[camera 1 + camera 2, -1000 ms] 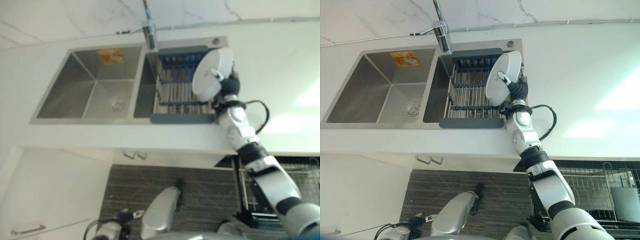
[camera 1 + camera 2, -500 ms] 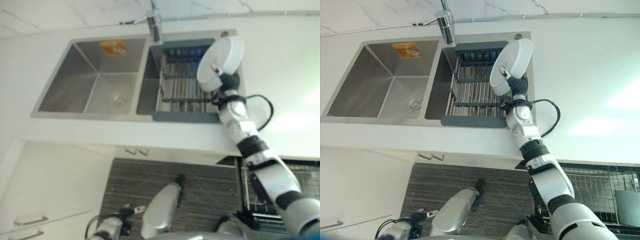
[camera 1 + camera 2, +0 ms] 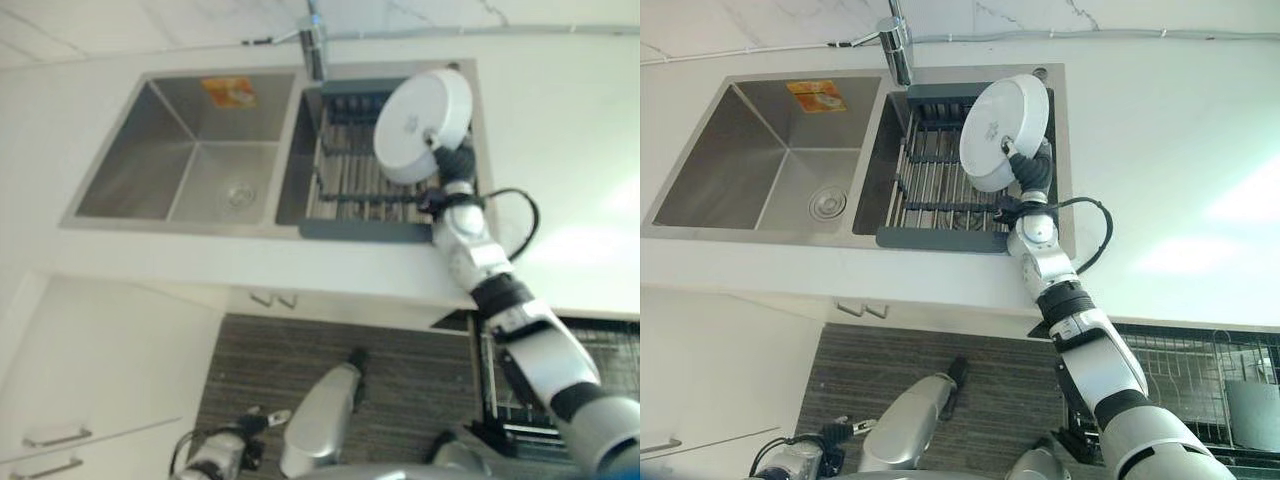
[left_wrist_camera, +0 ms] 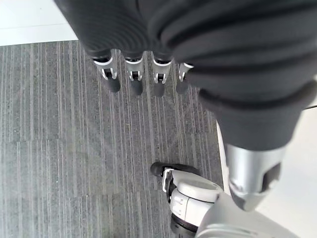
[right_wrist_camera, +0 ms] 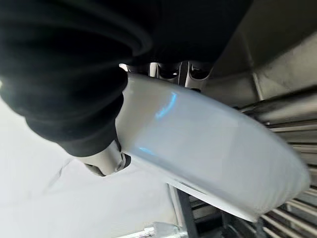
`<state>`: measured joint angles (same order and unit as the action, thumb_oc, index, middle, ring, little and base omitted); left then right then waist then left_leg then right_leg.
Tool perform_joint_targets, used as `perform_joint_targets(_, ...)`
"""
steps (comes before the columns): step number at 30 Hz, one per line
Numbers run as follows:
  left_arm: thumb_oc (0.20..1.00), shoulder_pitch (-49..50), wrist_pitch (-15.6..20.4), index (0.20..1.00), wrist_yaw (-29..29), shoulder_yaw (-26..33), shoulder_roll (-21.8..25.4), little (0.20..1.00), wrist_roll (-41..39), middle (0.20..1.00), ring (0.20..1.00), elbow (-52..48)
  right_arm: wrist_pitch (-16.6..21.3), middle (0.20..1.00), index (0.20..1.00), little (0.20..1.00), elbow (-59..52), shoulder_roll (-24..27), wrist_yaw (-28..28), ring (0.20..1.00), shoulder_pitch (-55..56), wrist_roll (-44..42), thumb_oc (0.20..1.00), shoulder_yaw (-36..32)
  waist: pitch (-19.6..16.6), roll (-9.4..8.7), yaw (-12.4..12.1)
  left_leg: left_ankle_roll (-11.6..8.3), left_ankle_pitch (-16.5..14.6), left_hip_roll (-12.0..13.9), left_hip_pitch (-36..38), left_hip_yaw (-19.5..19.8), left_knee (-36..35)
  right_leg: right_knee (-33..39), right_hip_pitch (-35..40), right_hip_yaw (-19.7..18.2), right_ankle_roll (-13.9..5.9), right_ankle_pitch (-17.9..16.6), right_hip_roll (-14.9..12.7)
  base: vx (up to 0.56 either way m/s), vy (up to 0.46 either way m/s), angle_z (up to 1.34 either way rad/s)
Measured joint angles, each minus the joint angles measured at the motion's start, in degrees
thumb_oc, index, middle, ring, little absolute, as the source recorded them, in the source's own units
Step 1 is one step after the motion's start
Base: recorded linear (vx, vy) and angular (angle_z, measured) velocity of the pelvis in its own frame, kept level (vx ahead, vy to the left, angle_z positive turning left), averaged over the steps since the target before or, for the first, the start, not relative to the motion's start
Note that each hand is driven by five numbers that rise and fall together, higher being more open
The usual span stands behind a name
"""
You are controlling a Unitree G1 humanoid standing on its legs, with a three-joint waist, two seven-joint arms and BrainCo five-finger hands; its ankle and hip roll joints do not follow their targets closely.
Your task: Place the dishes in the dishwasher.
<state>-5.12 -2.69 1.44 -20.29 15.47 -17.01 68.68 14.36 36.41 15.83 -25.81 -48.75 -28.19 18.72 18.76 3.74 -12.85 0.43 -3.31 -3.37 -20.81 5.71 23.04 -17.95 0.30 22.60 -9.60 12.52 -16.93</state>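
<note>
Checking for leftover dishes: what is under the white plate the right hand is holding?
The drying rack in the sink's right basin; its visible bars are bare. The part behind the white plate and right hand is covered.

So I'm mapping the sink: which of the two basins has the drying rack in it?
The right basin, under the white plate held by the right hand; its dish rack spans it. The left basin is bare steel.

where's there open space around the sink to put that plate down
The white counter right of the sink is bare, and so is the counter strip in front of the basins. The left basin is empty. The right basin is crowded: the drying rack fills it, with the right hand holding the plate above.
</note>
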Motion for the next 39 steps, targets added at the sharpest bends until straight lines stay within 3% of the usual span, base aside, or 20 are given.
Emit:
perform_joint_targets(3, 1.0, -0.05, 0.0, 1.0, -0.01, 0.12, -0.09, 1.0, 0.04, 1.0, 1.0, -0.05, -0.1, 0.2, 0.2, 0.2, -1.59, 0.03, -3.44, 0.2, 1.25, 4.93, 0.2, 1.04, -0.26, -1.1, -0.1, -0.05, 0.02, 0.35, 0.33, -0.01, 0.0, 0.07, 0.36, -0.05, -0.13, -0.09, 0.36, -0.01, -0.009, -0.01)
perform_joint_targets(9, 1.0, 0.26, -1.2, 1.0, -0.26, 0.74, 0.05, 1.0, 0.74, 1.0, 1.0, 0.07, 0.21, 0.2, 0.2, 0.2, -6.9, -0.1, -6.32, 0.2, 6.08, 6.42, 0.2, 1.0, -1.67, -3.41, -0.09, -0.82, -0.85, 0.77, 2.71, -0.19, -0.14, 0.88, 2.81, -0.18, -0.12, -0.19, 0.55, 0.03, -0.052, -0.05)
perform_joint_targets(11, 1.0, 0.93, -1.87, 1.0, -0.59, 2.18, 0.27, 1.0, 0.81, 1.0, 1.0, 1.16, 2.32, 0.2, 0.2, 0.2, -10.74, -0.85, -6.6, 0.2, 8.87, 7.98, 0.2, 1.14, -4.55, -4.96, 0.12, -0.93, -1.4, 1.47, 3.02, -0.51, -0.07, 1.74, 3.31, -0.35, 0.05, -0.19, 1.03, 0.04, -0.065, -0.11)
perform_joint_targets(20, 1.0, 5.46, -3.55, 1.0, -0.81, 2.91, -0.21, 1.0, 4.24, 1.0, 1.0, 1.17, 7.01, 0.2, 0.2, 0.2, -21.49, 1.28, -6.95, 0.2, 9.67, 16.23, 0.2, 3.39, -9.38, -5.23, 1.87, -1.34, -1.58, 3.99, 7.22, -3.92, -1.0, 2.06, 4.29, -3.16, 0.08, -0.23, 1.86, -0.03, -0.056, -0.22)
perform_joint_targets(24, 1.0, 7.11, -4.38, 1.0, -1.92, 4.71, 0.29, 1.0, 4.74, 1.0, 1.0, 1.78, 10.46, 0.2, 0.2, 0.2, -27.28, 3.55, -5.23, 0.2, 10.26, 15.73, 0.2, 4.39, -12.58, -6.01, 5.39, -2.27, -1.51, 6.74, 9.85, -7.33, -2.75, 1.86, 3.26, -6.33, 0.56, -0.19, 2.81, -0.04, -0.068, -0.57)
perform_joint_targets(28, 1.0, 7.54, -5.04, 1.0, -2.03, 5.0, 0.61, 1.0, 4.78, 1.0, 1.0, 2.93, 11.29, 0.2, 0.2, 0.2, -37.54, 7.86, -6.85, 0.2, 16.24, 15.7, 0.2, 2.26, -14.45, -5.63, 9.26, -3.86, -0.93, 10.54, 11.4, -10.75, -4.38, 1.73, 1.34, -6.94, 1.65, -1.26, 4.36, -0.03, -0.119, -0.57)
perform_joint_targets(29, 1.0, 7.24, -5.11, 1.0, -2.14, 4.67, 0.78, 1.0, 4.78, 1.0, 1.0, 3.6, 10.57, 0.2, 0.2, 0.2, -38.43, 9.0, -6.98, 0.2, 18.35, 15.75, 0.2, 0.74, -14.52, -5.76, 11.0, -4.49, -0.51, 11.43, 12.58, -11.69, -5.41, 1.71, 1.18, -7.86, 1.91, -1.36, 5.04, -0.04, -0.155, -0.76)
perform_joint_targets(30, 1.0, 7.7, -5.07, 1.0, -2.16, 4.56, 1.08, 1.0, 4.76, 1.0, 1.0, 3.86, 10.19, 0.2, 0.2, 0.2, -39.35, 10.84, -7.15, 0.2, 20.27, 15.71, 0.2, 0.28, -14.79, -5.62, 11.08, -4.75, -0.34, 12.12, 12.97, -12.78, -6.02, 1.74, 0.58, -8.92, 2.28, -1.59, 5.66, -0.02, -0.091, -0.62)
perform_joint_targets(31, 1.0, 7.69, -5.22, 1.0, -2.14, 4.63, 1.23, 1.0, 4.77, 1.0, 1.0, 3.92, 9.69, 0.2, 0.2, 0.2, -39.67, 13.59, -7.17, 0.2, 22.59, 15.63, 0.2, -1.38, -15.01, -5.46, 13.48, -5.55, 0.16, 13.28, 13.35, -13.42, -6.62, 1.71, -0.36, -9.61, 2.73, -1.85, 6.56, -0.04, -0.161, -0.55)
perform_joint_targets(34, 1.0, 8.17, -5.59, 1.0, -2.22, 4.48, 1.62, 1.0, 4.73, 1.0, 1.0, 4.25, 8.44, 0.2, 0.2, 0.2, -40.68, 17.6, -4.88, 0.2, 29.63, 12.65, 0.2, -5.84, -15.21, -5.28, 15.49, -6.93, 1.57, 15.44, 15.3, -16.11, -9.37, 1.48, -2.01, -12.02, 3.45, -2.42, 8.7, -0.04, -0.124, -0.66)
perform_joint_targets(37, 1.0, 9.07, -5.4, 1.0, -2.09, 4.57, 1.93, 1.0, 4.68, 1.0, 1.0, 4.29, 7.26, 0.2, 0.2, 0.2, -39.06, 18.72, -0.74, 0.2, 33.06, 5.87, 0.2, -9.61, -15.18, -5.19, 18.18, -8.05, 2.74, 17.05, 16.92, -18.62, -11.73, 0.66, -3.98, -14.47, 4.2, -2.78, 10.61, -0.01, -0.091, -0.47)
perform_joint_targets(39, 1.0, 9.53, -5.12, 1.0, -2.05, 4.65, 2.09, 1.0, 4.64, 1.0, 1.0, 4.41, 7.29, 0.2, 0.2, 0.2, -39.12, 18.92, 1.7, 0.2, 38.17, 3.11, 0.2, -12.45, -15.11, -5.34, 18.56, -8.57, 3.07, 17.81, 18.6, -20.25, -13.18, 0.68, -4.1, -15.64, 4.65, -2.68, 11.53, 0.01, -0.059, -0.42)
